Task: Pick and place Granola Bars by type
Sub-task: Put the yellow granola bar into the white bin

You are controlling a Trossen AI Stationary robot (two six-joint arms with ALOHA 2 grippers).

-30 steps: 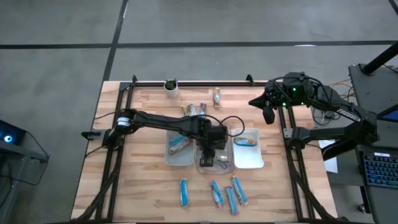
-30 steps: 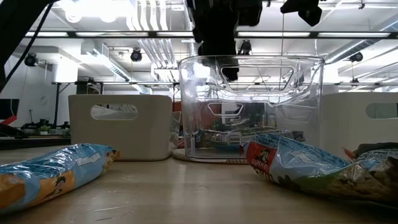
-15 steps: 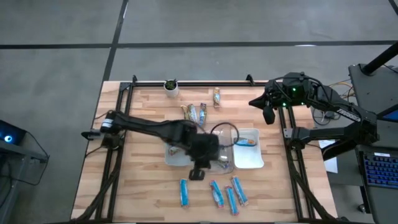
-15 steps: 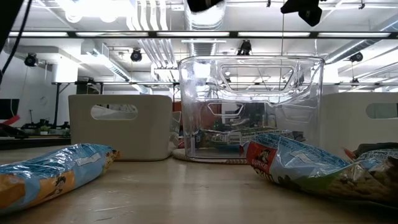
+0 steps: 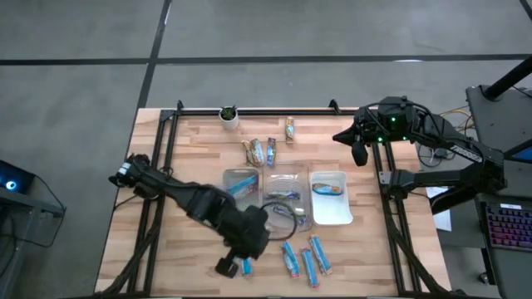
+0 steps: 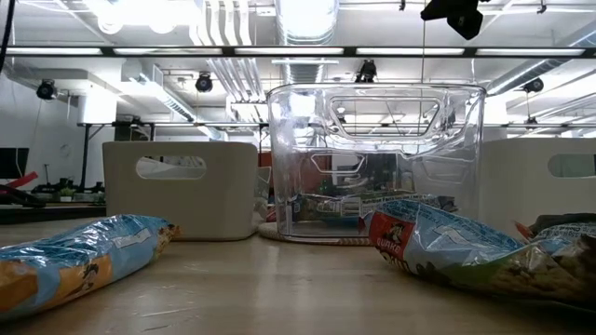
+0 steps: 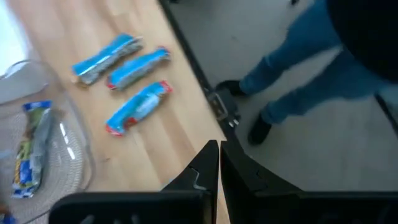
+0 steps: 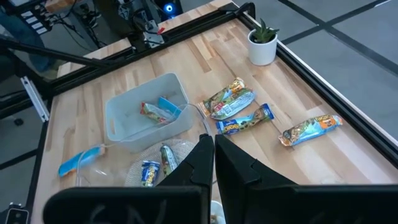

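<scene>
Several granola bars (image 5: 304, 260) in blue wrappers lie flat near the table's near edge; three of them (image 7: 138, 107) show in the left wrist view. Four more bars (image 5: 269, 149) lie near the far edge. The left tray (image 5: 241, 189) holds blue bars, the clear middle tray (image 5: 287, 203) green-tan ones (image 7: 30, 155), and the white right tray (image 5: 331, 208) one brown-orange bar (image 5: 328, 189). My left gripper (image 5: 226, 267) is shut and empty, hovering beside the leftmost near blue bar (image 5: 247, 266). My right gripper (image 5: 359, 154) waits shut by the right far corner.
A small white pot with a green plant (image 5: 228, 115) stands at the far edge. Black rails (image 5: 249, 110) frame the table. A person's legs in jeans (image 7: 298, 68) stand just beyond the table's near edge. Bare wood lies left of the trays.
My left arm has swung away from above the clear middle tray, toward the table's near edge and a little left, and now sits over the leftmost near blue bar. It has passed out of the low view. The bars and trays have stayed where they were.
</scene>
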